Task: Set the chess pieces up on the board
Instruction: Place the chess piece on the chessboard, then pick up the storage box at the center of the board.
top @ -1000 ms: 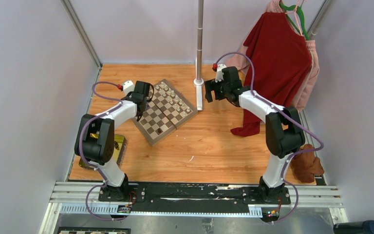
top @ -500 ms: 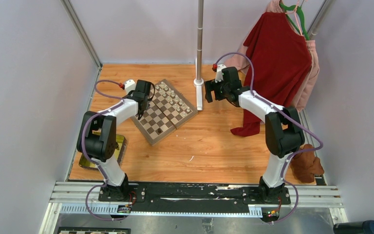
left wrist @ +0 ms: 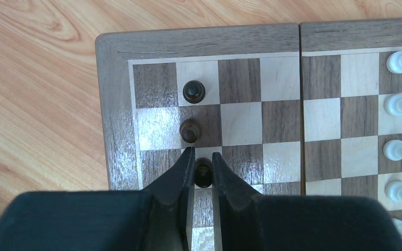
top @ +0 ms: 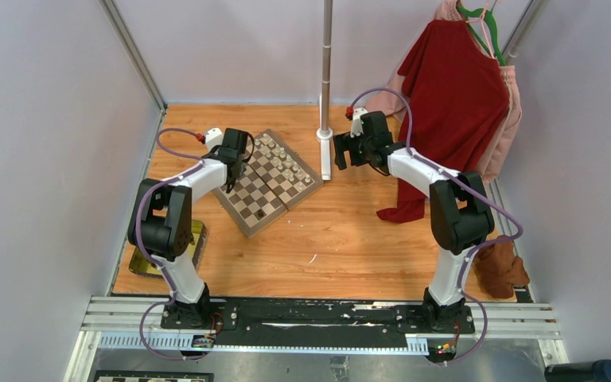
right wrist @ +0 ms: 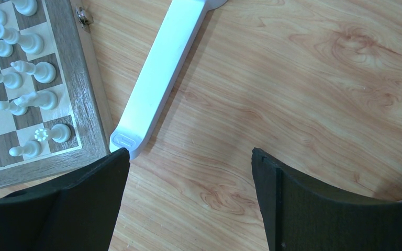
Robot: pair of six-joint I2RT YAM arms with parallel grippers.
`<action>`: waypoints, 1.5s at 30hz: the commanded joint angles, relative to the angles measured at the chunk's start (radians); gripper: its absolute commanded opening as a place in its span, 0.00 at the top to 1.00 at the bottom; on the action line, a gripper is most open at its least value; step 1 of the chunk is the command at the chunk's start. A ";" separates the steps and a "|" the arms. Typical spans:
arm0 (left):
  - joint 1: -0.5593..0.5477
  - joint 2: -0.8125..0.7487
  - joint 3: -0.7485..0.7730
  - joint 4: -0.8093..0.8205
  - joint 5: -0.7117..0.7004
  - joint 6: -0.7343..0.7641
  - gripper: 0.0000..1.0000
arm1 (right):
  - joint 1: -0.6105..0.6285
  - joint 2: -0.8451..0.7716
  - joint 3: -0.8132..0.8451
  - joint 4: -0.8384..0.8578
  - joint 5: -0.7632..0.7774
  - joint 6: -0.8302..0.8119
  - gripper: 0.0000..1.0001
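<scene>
While the left gripper (left wrist: 202, 153) clamps a dark brown turned pawn (left wrist: 203, 173) on the checkered wooden board (left wrist: 116, 104), two more dark pawns (left wrist: 190, 130) stand beyond its jaws. Right gripper (right wrist: 188, 157) jaws wide apart; white bar (right wrist: 157, 73), cream pieces (right wrist: 36, 70) past one jaw.

The board (top: 269, 181) lies on the table (top: 342, 231) at 10 o'clock from its middle, with the stand foot (top: 325, 155) at 3 o'clock of the board. At the board's edge a piece (left wrist: 203, 172) sits between the fingers of the left gripper (left wrist: 203, 157), with two more pieces (left wrist: 190, 130) in line at 12 o'clock of it. The tray (top: 197, 235) lies at 8 o'clock on the table and the clothes (top: 453, 87) hang at 2 o'clock.
</scene>
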 commanded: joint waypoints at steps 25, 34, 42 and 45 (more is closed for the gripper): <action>0.005 0.007 0.021 -0.083 -0.013 0.000 0.64 | -0.006 -0.016 0.002 0.001 -0.015 0.012 0.10; 0.005 -0.014 0.031 -0.093 -0.009 0.008 0.52 | -0.006 -0.031 0.004 -0.002 -0.013 0.011 0.10; 0.000 -0.060 0.026 -0.104 0.011 0.016 0.37 | -0.006 -0.054 -0.001 -0.006 -0.003 0.005 0.10; -0.011 -0.088 0.026 -0.113 0.014 0.024 0.33 | -0.006 -0.065 -0.001 -0.009 -0.002 0.005 0.10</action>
